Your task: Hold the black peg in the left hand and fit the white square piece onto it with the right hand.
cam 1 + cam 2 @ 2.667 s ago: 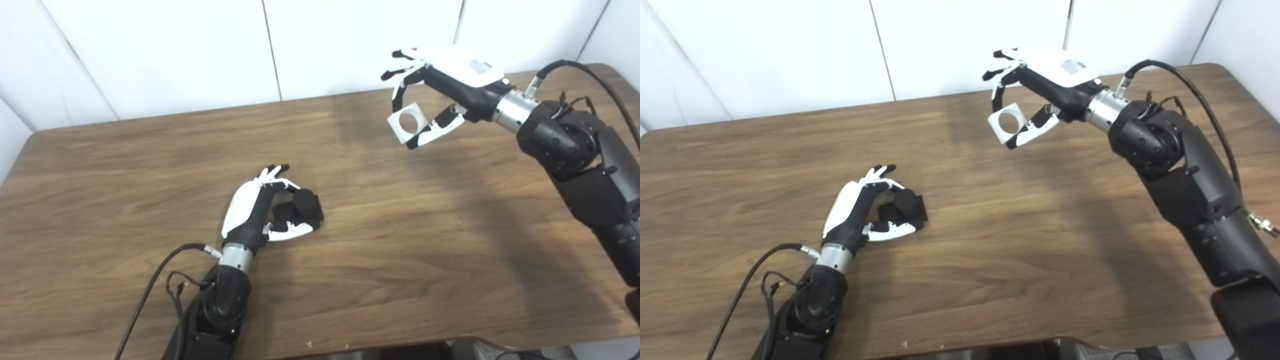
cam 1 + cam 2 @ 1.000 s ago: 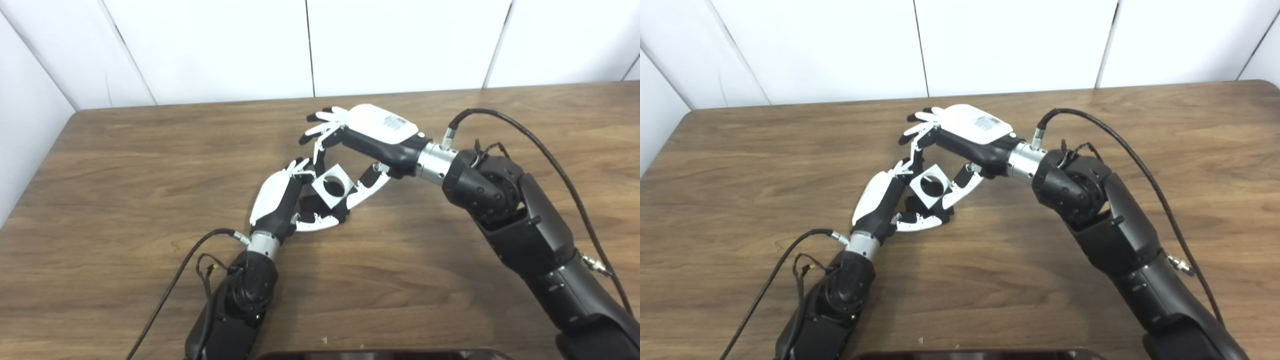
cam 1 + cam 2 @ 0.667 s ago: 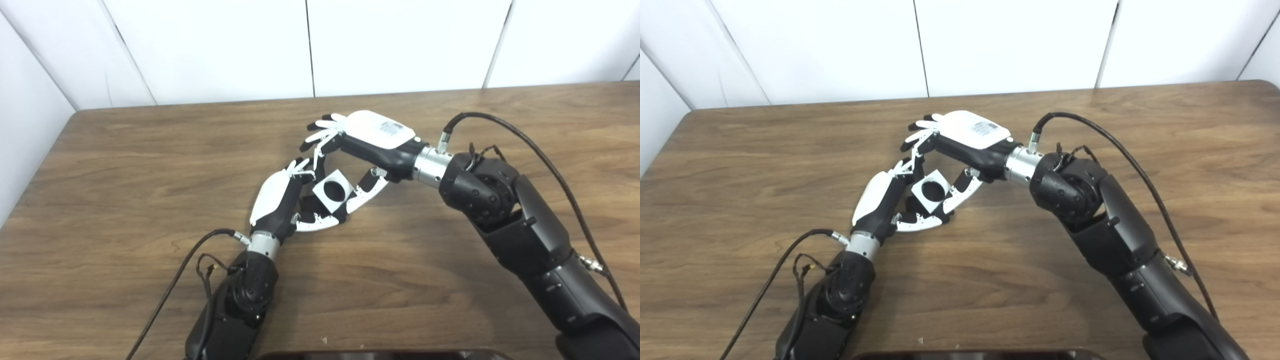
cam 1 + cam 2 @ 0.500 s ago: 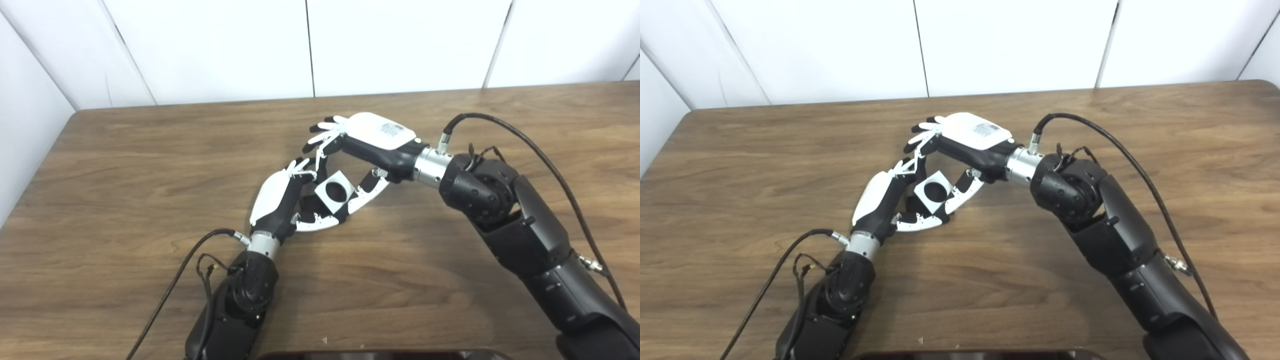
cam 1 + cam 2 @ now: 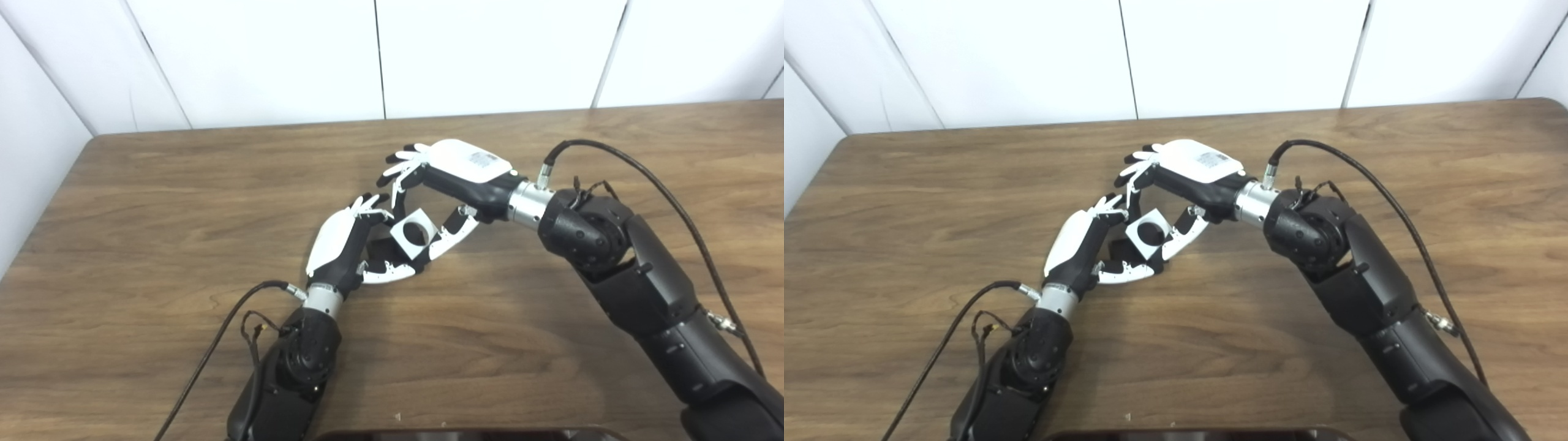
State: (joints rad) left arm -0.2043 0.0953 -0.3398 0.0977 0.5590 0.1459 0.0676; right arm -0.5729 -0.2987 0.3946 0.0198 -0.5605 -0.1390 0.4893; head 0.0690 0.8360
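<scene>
My left hand (image 5: 343, 248) rests on the wooden table (image 5: 153, 202) with fingers and thumb shut around the black peg (image 5: 384, 253), whose base shows between them. My right hand (image 5: 450, 184) reaches in from the right and is shut on the white square piece (image 5: 414, 233), pinching it between fingers and thumb. The piece has a round hole in its middle and sits tilted directly over the peg. The hole looks partly dark and partly table-coloured; whether the peg's top is inside it I cannot tell.
A black cable (image 5: 643, 174) loops from the right forearm above the table. Another cable (image 5: 214, 343) trails from the left wrist toward the front edge. A dark object's rim (image 5: 465, 435) shows at the bottom edge.
The right hand brought the white square piece from the far right down over the peg, and in the last half second shifted it slightly right. The camera view shifted since the earliest frame. The left hand stayed still.
</scene>
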